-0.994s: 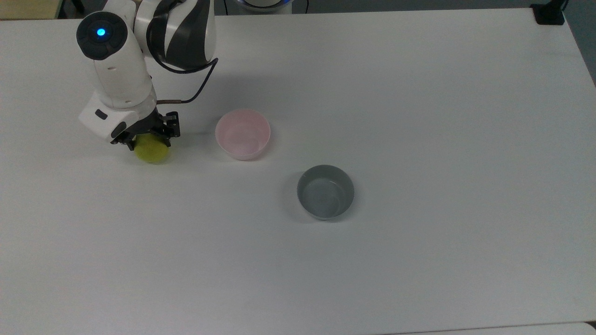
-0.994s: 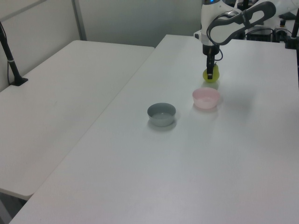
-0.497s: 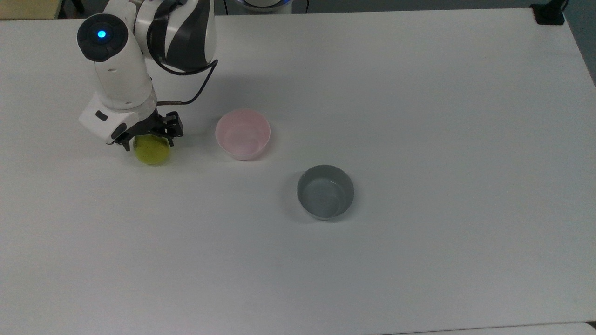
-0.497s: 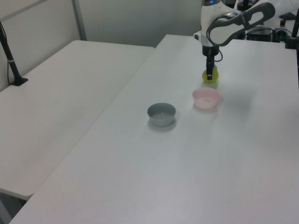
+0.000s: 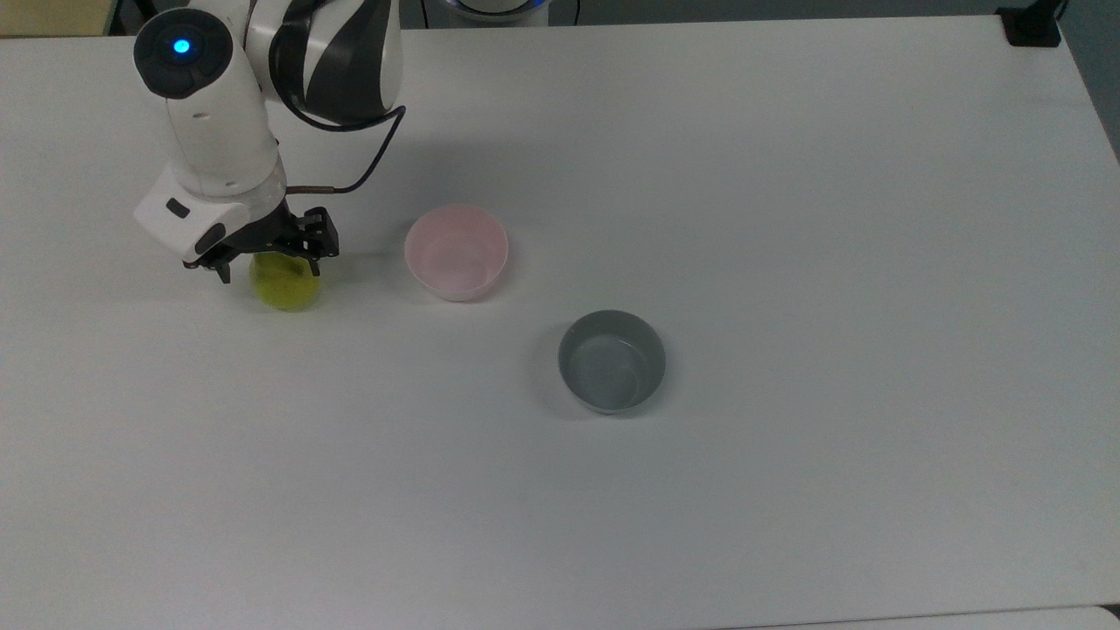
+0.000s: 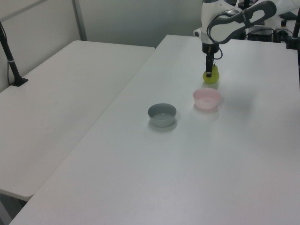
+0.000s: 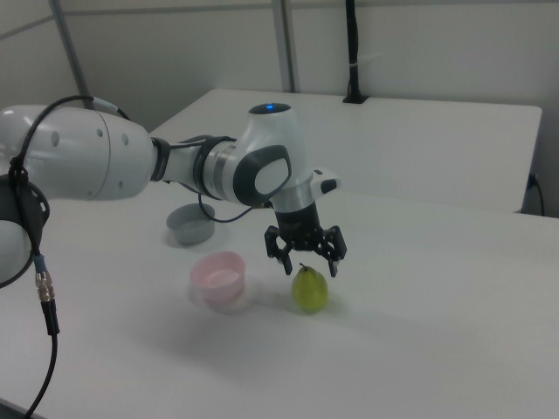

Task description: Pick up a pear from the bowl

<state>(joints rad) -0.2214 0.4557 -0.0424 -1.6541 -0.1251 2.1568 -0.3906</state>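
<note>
Gripper [image 7: 306, 259] hanging wide open over pear [image 7: 309, 289], pear standing on table beside bowl [image 7: 218, 273]; backing straight up, avoiding stem.

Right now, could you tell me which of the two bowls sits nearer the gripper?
The pale pink bowl, beside the pear under the gripper; the grey bowl sits farther off.

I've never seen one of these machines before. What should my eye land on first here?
First, the big white and black robot arm reaching over the white table, its dark tool open just above a yellow-green pear that stands upright on the table. Just beside the pear sits an empty pale pink bowl, and farther off an empty grey bowl.
</note>
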